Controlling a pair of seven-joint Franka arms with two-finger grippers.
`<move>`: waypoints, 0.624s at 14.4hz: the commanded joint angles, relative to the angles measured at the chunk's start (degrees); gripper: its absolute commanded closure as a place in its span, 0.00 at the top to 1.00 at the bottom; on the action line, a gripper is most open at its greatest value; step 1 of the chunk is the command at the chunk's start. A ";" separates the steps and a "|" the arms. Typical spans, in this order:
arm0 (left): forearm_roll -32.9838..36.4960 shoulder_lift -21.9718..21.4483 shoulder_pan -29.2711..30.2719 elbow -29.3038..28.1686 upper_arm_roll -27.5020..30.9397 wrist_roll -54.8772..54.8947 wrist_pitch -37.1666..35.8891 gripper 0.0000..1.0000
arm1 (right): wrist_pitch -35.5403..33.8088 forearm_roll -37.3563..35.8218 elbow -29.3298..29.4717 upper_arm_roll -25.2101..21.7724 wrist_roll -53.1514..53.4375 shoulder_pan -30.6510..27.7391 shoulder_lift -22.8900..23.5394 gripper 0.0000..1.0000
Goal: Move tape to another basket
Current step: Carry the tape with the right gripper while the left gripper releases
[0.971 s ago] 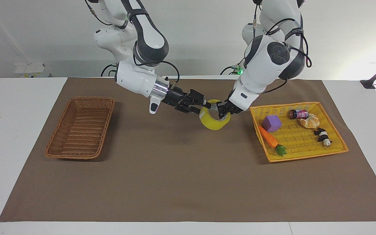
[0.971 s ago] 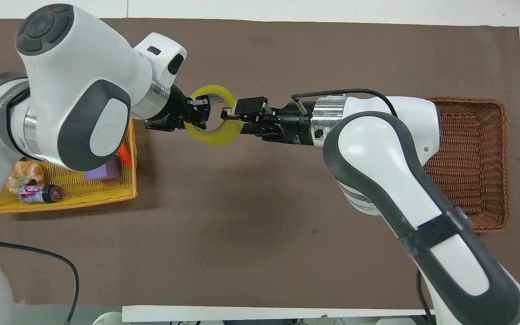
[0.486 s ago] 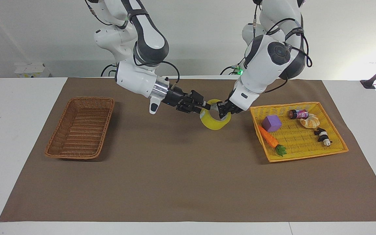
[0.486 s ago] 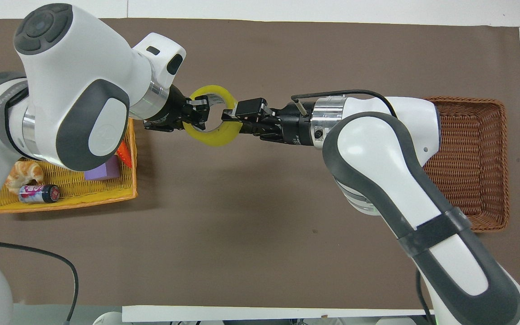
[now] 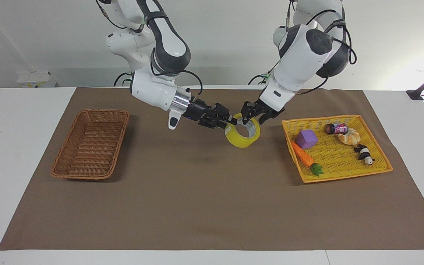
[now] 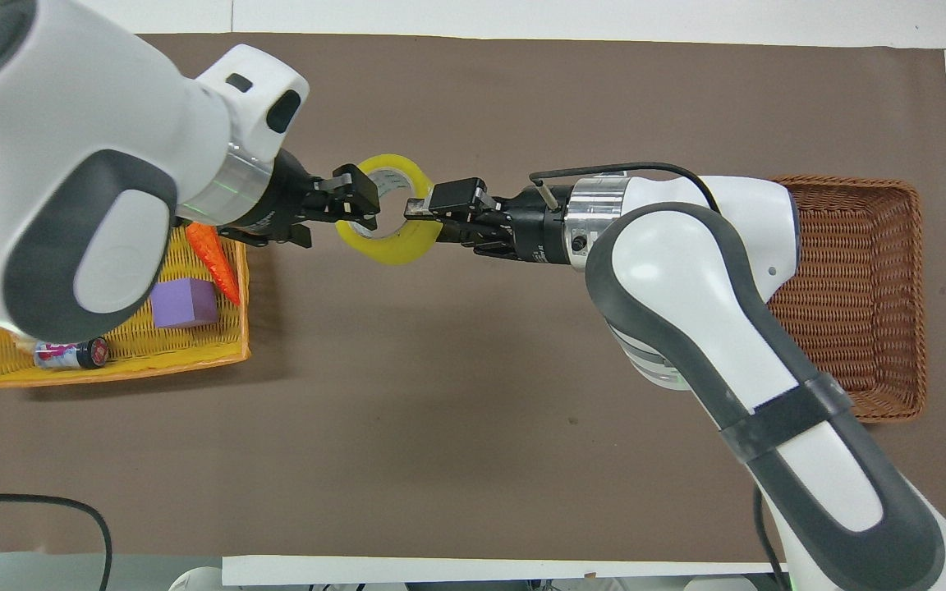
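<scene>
The yellow tape (image 5: 240, 141) hangs in the air over the brown mat, between the two baskets, its hole tipped toward the camera in the facing view. My right gripper (image 5: 232, 122) is shut on the roll's rim at the end toward the right arm. In the overhead view that gripper (image 6: 418, 210) pinches the ring of tape (image 6: 395, 252). My left gripper (image 5: 253, 114) stands open just above the roll's other edge, its fingers off the tape. The brown wicker basket (image 5: 88, 176) lies at the right arm's end of the table with nothing in it.
A flat yellow tray (image 5: 345, 177) at the left arm's end holds a purple cube (image 5: 305, 139), a carrot (image 5: 301, 154), a can (image 5: 336, 128), a croissant (image 5: 349, 138) and a panda toy (image 5: 363, 154). The brown mat (image 5: 204, 206) covers most of the table.
My left gripper has opened, let go of the tape and risen a little, its arm swinging up. The right gripper keeps its hold, and the roll has barely moved.
</scene>
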 commanded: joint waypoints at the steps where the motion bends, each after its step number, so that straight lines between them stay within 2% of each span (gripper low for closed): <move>1: 2.09 -3.39 2.47 2.78 2.03 2.63 -7.49 1.00 | -1.37 -0.64 0.41 -0.27 -0.40 -0.95 -0.18 0.00; 3: 5.43 -3.57 6.15 3.50 2.91 7.55 -10.23 1.00 | -4.18 -3.97 0.41 -0.27 -1.19 -4.01 -0.62 0.00; 6: 7.20 -3.57 15.54 4.20 2.82 13.95 -14.72 1.00 | -12.78 -8.89 0.67 -0.45 -2.94 -10.86 -0.80 0.00; 9: 12.89 -3.48 22.67 5.18 2.65 24.67 -14.47 1.00 | -21.56 -12.41 0.59 -0.54 -8.91 -21.21 -1.33 0.00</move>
